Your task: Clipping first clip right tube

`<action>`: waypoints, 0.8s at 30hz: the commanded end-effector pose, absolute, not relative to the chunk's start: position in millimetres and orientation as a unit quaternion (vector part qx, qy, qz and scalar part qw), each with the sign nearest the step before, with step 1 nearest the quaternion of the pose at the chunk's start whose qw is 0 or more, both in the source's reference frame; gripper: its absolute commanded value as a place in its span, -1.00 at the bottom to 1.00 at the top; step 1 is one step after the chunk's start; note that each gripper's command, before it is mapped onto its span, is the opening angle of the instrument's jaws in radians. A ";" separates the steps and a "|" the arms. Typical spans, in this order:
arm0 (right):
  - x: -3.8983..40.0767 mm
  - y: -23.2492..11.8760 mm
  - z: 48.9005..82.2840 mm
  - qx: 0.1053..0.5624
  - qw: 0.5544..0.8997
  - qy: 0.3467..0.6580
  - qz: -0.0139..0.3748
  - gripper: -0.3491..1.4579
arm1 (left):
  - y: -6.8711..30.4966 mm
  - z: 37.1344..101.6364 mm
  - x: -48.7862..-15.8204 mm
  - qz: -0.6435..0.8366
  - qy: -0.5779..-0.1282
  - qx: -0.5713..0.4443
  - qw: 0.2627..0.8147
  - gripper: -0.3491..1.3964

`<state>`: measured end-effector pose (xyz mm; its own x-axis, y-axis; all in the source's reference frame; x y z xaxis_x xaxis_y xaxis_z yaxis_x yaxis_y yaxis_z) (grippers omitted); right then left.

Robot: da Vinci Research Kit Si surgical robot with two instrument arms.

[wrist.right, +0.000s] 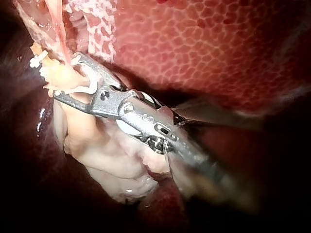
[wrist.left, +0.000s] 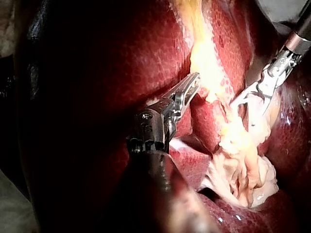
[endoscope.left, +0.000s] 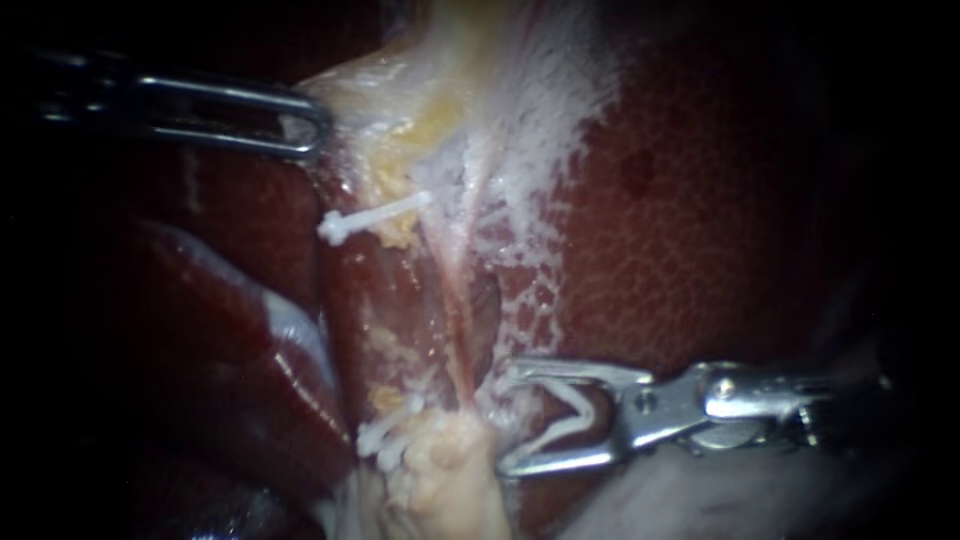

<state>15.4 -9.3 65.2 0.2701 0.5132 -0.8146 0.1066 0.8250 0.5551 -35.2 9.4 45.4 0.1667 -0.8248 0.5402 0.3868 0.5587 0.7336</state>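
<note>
- My right instrument [endoscope.left: 502,420] enters from the lower right of the endoscope frame. Its jaws stand wide apart, each bearing on one leg of a white clip [endoscope.left: 560,430] that sits between them as an open V.
- The jaw tips lie just right of the right tube [endoscope.left: 458,320], a thin pink strand running down the middle of the frame to a pale lump [endoscope.left: 450,455] at lower centre.
- In the right wrist view the tips seem to reach round the lump where the strand meets it. I cannot tell whether the strand itself lies fully between the jaws.
- My left instrument [endoscope.left: 315,125] comes in from the upper left, well apart from the right one. Its jaws look pressed together on the edge of the yellow fat [endoscope.left: 420,125], holding it toward the upper left.
- Left of the strand sit an upper clip [endoscope.left: 372,217] at centre left and lower clips [endoscope.left: 388,435] beside the lump. The right tube bears none.
- The liver [endoscope.left: 720,230], mottled dark red, fills the right half of the frame.
- As I judge it, the step in hand is setting the open clip round the right tube, with the closing not yet done.
- The next move calls for easing the jaws leftward until the strand lies deep in the V. Both tips should show beyond it, clear of the lump and lower clips, before I squeeze.
</note>
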 end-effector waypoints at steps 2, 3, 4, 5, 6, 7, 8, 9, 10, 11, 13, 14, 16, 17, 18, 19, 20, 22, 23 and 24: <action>15.7 -9.1 65.5 0.263 0.752 0.588 0.136 0.05 | 9.1 44.8 -35.4 -0.414 -0.496 0.218 0.731 -0.81; 15.8 -9.0 65.6 0.263 0.752 0.588 0.136 0.05 | 9.0 44.7 -35.5 -0.414 -0.496 0.218 0.731 -0.81; 15.8 -8.8 65.7 0.263 0.753 0.588 0.136 0.05 | 9.0 44.6 -35.5 -0.415 -0.497 0.217 0.731 -0.81; 15.9 -8.7 65.8 0.264 0.752 0.587 0.139 0.05 | 8.9 44.5 -35.6 -0.415 -0.497 0.217 0.731 -0.81; 16.0 -8.6 65.9 0.264 0.752 0.587 0.139 0.05 | 8.9 44.4 -35.7 -0.415 -0.497 0.217 0.731 -0.81; 16.2 -8.5 66.1 0.264 0.752 0.587 0.139 0.05 | 8.8 44.3 -35.7 -0.415 -0.497 0.216 0.731 -0.81; 16.3 -8.4 66.2 0.264 0.752 0.587 0.140 0.05 | 8.8 44.3 -35.8 -0.416 -0.497 0.216 0.731 -0.81; 16.5 -8.3 66.2 0.265 0.752 0.586 0.142 0.05 | 8.8 44.2 -35.8 -0.416 -0.497 0.216 0.730 -0.81; 16.7 -8.3 66.2 0.268 0.751 0.586 0.144 0.05 | 8.8 44.2 -35.8 -0.416 -0.497 0.216 0.730 -0.81; 16.8 -8.3 66.3 0.269 0.751 0.585 0.147 0.05 | 8.8 44.1 -35.8 -0.416 -0.497 0.216 0.730 -0.81; 17.3 -8.3 66.2 0.275 0.749 0.582 0.153 0.05 | 8.7 44.1 -35.8 -0.416 -0.497 0.216 0.730 -0.81; 17.5 -8.3 66.2 0.276 0.749 0.582 0.156 0.05 | 8.7 44.1 -35.8 -0.416 -0.497 0.216 0.730 -0.81; 18.0 -8.3 66.0 0.279 0.749 0.579 0.161 0.05 | 8.7 44.1 -35.8 -0.416 -0.497 0.216 0.730 -0.81; 18.2 -8.3 65.9 0.281 0.749 0.578 0.164 0.05 | 8.7 44.1 -35.8 -0.416 -0.497 0.216 0.730 -0.81; 18.4 -8.3 65.7 0.281 0.748 0.579 0.165 0.05 | 8.7 44.1 -35.8 -0.416 -0.497 0.216 0.730 -0.81; 18.6 -8.3 65.6 0.283 0.747 0.578 0.167 0.04 | 8.7 44.1 -35.8 -0.416 -0.497 0.216 0.730 -0.81; 18.8 -8.3 65.3 0.287 0.745 0.577 0.172 0.04 | 8.7 44.1 -35.8 -0.416 -0.497 0.216 0.730 -0.81; 19.0 -8.3 64.9 0.292 0.742 0.578 0.173 0.04 | 8.7 44.1 -35.9 -0.416 -0.497 0.216 0.730 -0.81; 19.1 -8.2 64.5 0.297 0.740 0.578 0.174 0.03 | 8.7 44.1 -35.9 -0.416 -0.497 0.216 0.730 -0.81; 19.2 -8.2 64.2 0.300 0.739 0.577 0.176 0.03 | 8.7 44.1 -35.9 -0.416 -0.497 0.216 0.730 -0.81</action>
<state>19.4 -8.2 64.0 0.2722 0.6114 -0.7430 0.0861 0.7536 0.6517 -35.9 8.7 44.1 0.1601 -0.8222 0.5462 0.3937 0.5606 0.7285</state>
